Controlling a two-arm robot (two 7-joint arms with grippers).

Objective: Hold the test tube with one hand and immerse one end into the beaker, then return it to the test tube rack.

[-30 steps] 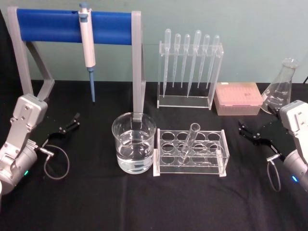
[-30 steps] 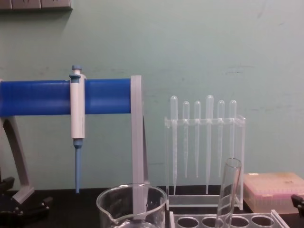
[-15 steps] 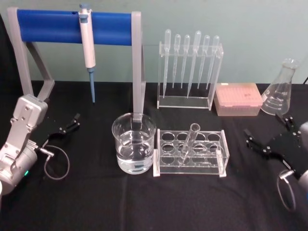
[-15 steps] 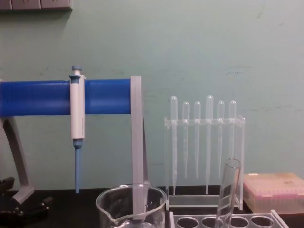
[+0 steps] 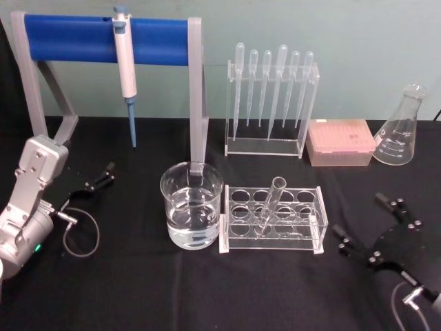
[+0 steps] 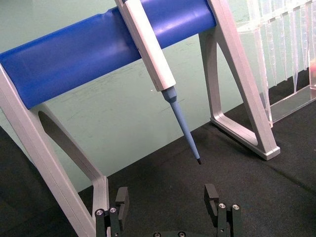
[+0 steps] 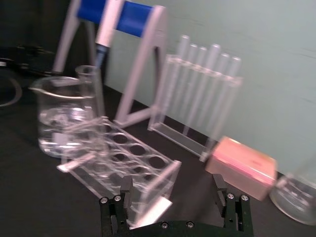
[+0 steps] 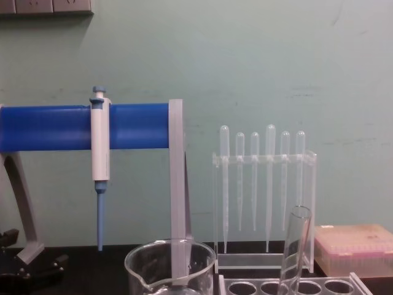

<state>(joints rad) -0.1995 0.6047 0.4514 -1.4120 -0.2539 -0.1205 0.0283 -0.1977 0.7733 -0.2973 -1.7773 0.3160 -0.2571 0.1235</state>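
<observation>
Reaching step: test tube [image 5: 271, 205] not grabbed yet, leaning in the rack [image 5: 318, 227] beside the beaker [image 5: 192, 207]. Near the rack, right end effector [image 5: 360, 222] wide open, empty. Far off, left end effector [image 5: 98, 178] parked, open, empty. Next: close gently around the tube's top.

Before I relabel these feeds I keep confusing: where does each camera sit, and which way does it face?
Head: high, looking down at the table; left hand and right hand at its sides.
Chest: low, facing forward past beaker and test tube; left hand at lower left.
Left wrist: behind the open left hand, facing the micropipette.
Right wrist: behind the open right hand, facing the rack.
Head and chest share the beaker.
</observation>
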